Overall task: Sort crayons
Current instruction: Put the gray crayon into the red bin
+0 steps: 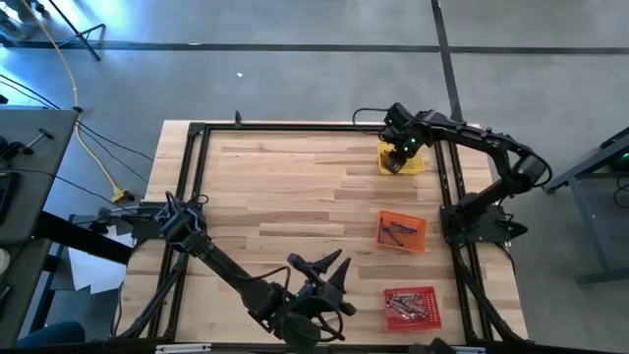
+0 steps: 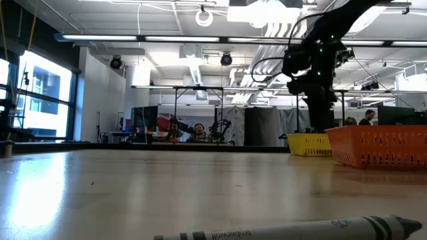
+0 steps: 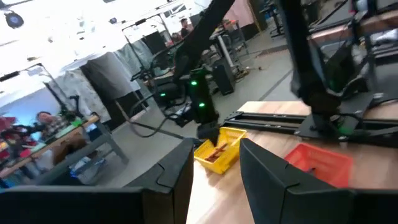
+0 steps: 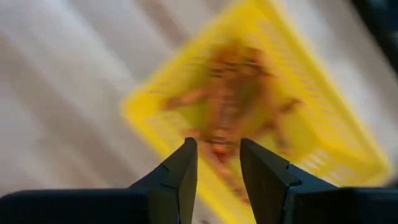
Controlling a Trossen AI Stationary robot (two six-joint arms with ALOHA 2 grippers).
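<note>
- Your right claw (image 1: 394, 160) hangs over the yellow square mesh tray (image 1: 414, 163) at the far right of the wooden tabletop (image 1: 295, 197). Its fingers stand apart with a gap between them and hold nothing.
- In the right wrist view that yellow tray carries a blurred heap of orange-brown crayons (image 4: 233, 106), directly beyond the fingertips (image 4: 186, 149).
- Your left claw (image 1: 332, 264) waits near the front edge of the tabletop, well apart from the trays, its fingers spread and empty.
- You have purple-blue crayons (image 1: 398, 232) lying in the orange square mesh tray (image 1: 418, 228), which sits between the yellow one and the red one on the right side.
- The red square mesh tray (image 1: 428, 295), nearest the front, holds a pile of pale crayons (image 1: 401, 307).
- One grey paper-wrapped crayon (image 2: 293, 230) lies loose on the tabletop, right before the low camera.
</note>
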